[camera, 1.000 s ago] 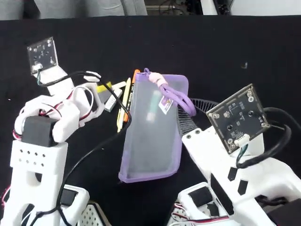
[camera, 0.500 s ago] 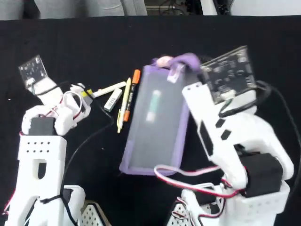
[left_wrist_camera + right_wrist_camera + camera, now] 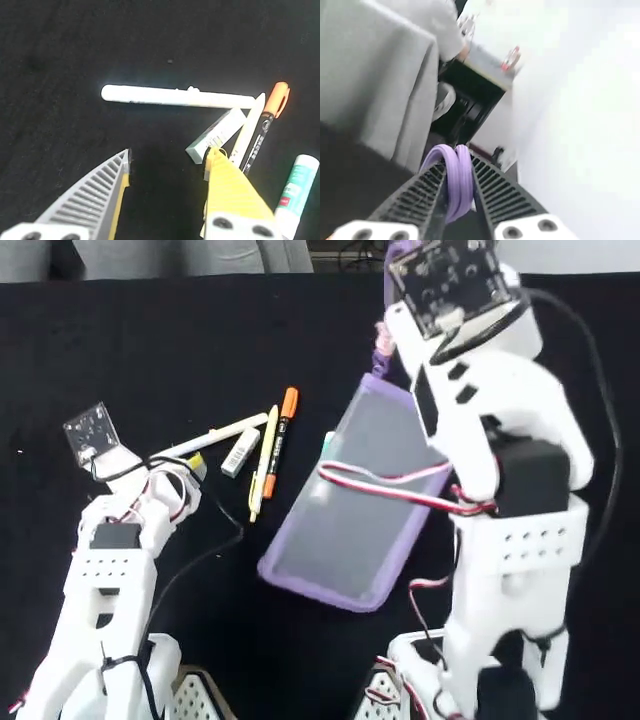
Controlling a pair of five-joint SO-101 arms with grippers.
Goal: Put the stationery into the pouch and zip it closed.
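So the right claw (image 3: 456, 169) is clamped tight on the purple strap (image 3: 453, 197) of the pouch (image 3: 365, 500) — the loop is squeezed right between its two ribbed fingers. In the high view that arm stands tall at the upper right of the frame. The pouch hangs from it on a slant, with its top end lifted near the top centre. Its bottom end is down toward the lower middle, where it looks to be resting on the black table (image 3: 150, 330) (can't tell whether the zip is open or not).

The left claw (image 3: 168, 156) is spread wide with nothing in it, hovering over bare table. Its arm comes in from the lower left of the high view.

The stationery is lying loose on the table, left of the pouch, around the centre-left of the high view. There's a white pen (image 3: 215, 433) on a diagonal and a small white block (image 3: 240, 452) (eraser, by the look of it) just beside its end. Next come a yellow pen (image 3: 262, 462) and an orange marker (image 3: 281, 443), side by side and nearly touching, both running roughly top to bottom. In the left wrist view the block sits just past the tip of one finger of the left claw — close, not gripped.

There's also a white-and-green tube (image 3: 295, 192) on the far side of the orange marker from the block. In the high view a bit of green shows at the pouch's left edge, and I can't tell if it's inside the pouch or just beside it.
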